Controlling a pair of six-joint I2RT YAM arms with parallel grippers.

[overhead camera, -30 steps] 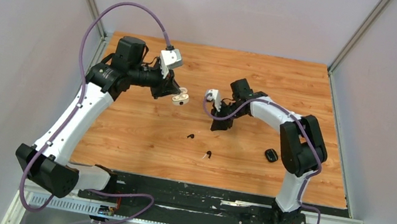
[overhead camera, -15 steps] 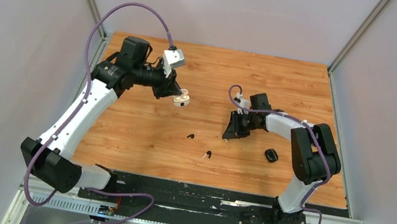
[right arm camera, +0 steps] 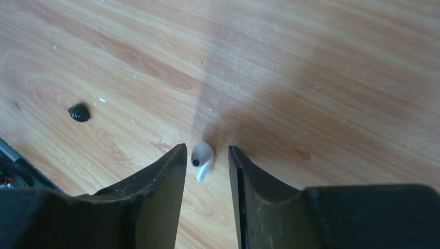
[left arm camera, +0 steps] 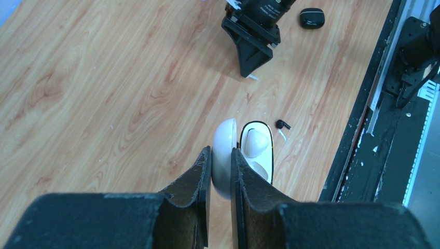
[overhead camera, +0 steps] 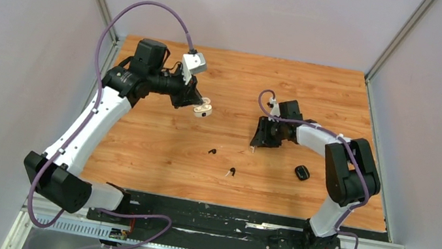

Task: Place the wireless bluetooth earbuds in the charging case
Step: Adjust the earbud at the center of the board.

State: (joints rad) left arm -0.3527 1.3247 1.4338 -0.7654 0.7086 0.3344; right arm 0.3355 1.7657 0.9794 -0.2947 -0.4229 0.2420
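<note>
My left gripper point(overhead camera: 198, 104) is shut on the lid of an open white charging case point(overhead camera: 203, 108) and holds it above the table; the left wrist view shows the fingers point(left arm camera: 239, 176) pinching the lid point(left arm camera: 223, 155), with the case's open white inside point(left arm camera: 257, 150) beside it. My right gripper point(overhead camera: 256, 144) is open and low at the table, its jaws either side of a white earbud point(right arm camera: 201, 157) without touching it. Two black earbuds point(overhead camera: 211, 151) point(overhead camera: 232, 170) lie on the wood nearer the front, the second with a small white stem point(overhead camera: 227, 173) next to it.
A black charging case point(overhead camera: 302, 172) lies on the table right of the right gripper, also in the left wrist view point(left arm camera: 312, 17). A black earbud point(right arm camera: 79, 112) shows left of the right fingers. The black base rail point(overhead camera: 218, 213) runs along the near edge.
My right gripper has swung right and come down to the table around the white earbud. My left gripper with the case has barely moved.
</note>
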